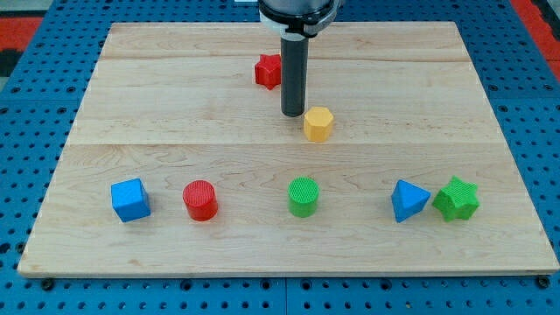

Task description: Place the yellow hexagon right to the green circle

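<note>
The arm has no claw to open or close; it ends in a dark rod whose tip (293, 115) rests on the wooden board (490, 105), just beside the yellow hexagon (318, 123), at that block's far-left side and apparently touching or nearly touching it. The green circle (304, 196) stands nearer, well apart from the hexagon and slightly to its left.

The main risk is likely an off-centre push. With the tip at the hexagon's far-left corner, a shove toward the near-right could make the block spin or slip off the rod, leaving it short of the spot right of the green circle. A push aimed too straight toward the near edge could drive the hexagon into the green circle and knock it out of place. An overlong push to the right could carry it into the blue triangular block (409, 201), which touches or almost touches the green star (457, 199).

The gap between the green circle and the blue block looks wide enough to take the hexagon. The red star (268, 71) sits behind the rod, out of the way. The blue cube (130, 199) and red cylinder (200, 200) lie far left. The board's near edge is close below the row.
</note>
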Robot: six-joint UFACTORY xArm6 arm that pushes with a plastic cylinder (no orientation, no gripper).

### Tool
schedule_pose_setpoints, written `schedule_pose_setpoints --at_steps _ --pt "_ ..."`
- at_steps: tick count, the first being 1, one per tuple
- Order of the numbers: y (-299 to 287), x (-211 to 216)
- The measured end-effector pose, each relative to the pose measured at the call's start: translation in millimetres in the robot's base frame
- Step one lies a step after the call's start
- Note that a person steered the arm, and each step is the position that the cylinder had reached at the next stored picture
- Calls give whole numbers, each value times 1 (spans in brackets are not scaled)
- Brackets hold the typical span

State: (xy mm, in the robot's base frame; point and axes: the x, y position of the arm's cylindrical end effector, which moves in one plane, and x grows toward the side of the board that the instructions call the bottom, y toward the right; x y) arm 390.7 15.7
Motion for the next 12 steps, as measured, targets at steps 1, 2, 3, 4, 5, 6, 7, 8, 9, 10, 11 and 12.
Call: schedule_pose_setpoints --at_steps 1,2,3,4,5,6,7,8,9,10,11,12 --pt "25 -11" --pt "34 23" --pt "48 38" --pt "54 53" --pt "60 71" --pt "67 90" --pt "68 93" --pt "68 82" --pt "56 81" --pt "51 88" --pt "49 100" --pt "49 97"
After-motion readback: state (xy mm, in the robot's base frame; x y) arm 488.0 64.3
